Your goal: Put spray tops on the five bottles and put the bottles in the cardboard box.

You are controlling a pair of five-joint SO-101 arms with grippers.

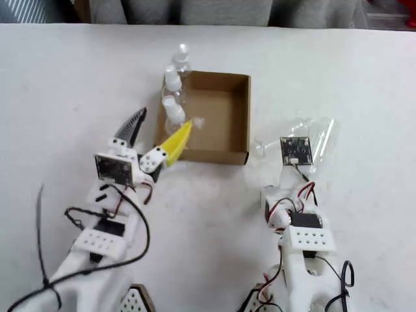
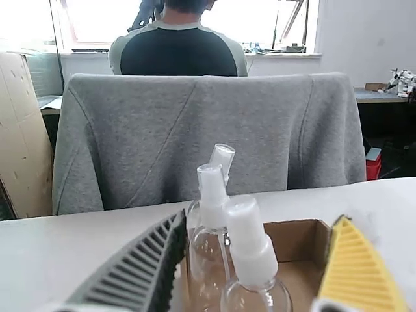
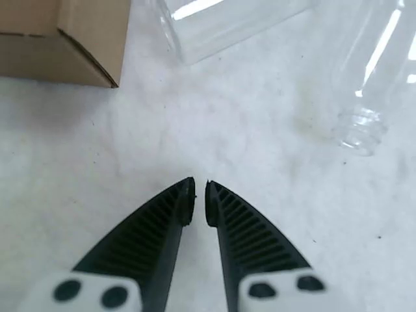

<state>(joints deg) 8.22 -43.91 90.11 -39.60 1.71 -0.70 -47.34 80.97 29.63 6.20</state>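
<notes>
the left gripper (image 1: 166, 118) is hanging released at the left wall of the box (image 1: 221, 127), its jaws straddling the nearest capped bottle (image 2: 252, 257) without pinching it. two more capped bottles (image 2: 211, 195) are standing right behind it, seemingly inside the box along that wall, though i cannot tell for sure. any sideways swing or careless pull-back here is risking a jaw clipping the row and toppling it like dominoes. the right gripper (image 3: 195, 201) is sitting clenched on nothing over the table (image 3: 97, 143), near two uncapped bottles (image 3: 367, 84) lying on their sides beside the box. those are round and smooth, so a shallow or off-centre pinch is likely sending one rolling away.
</notes>
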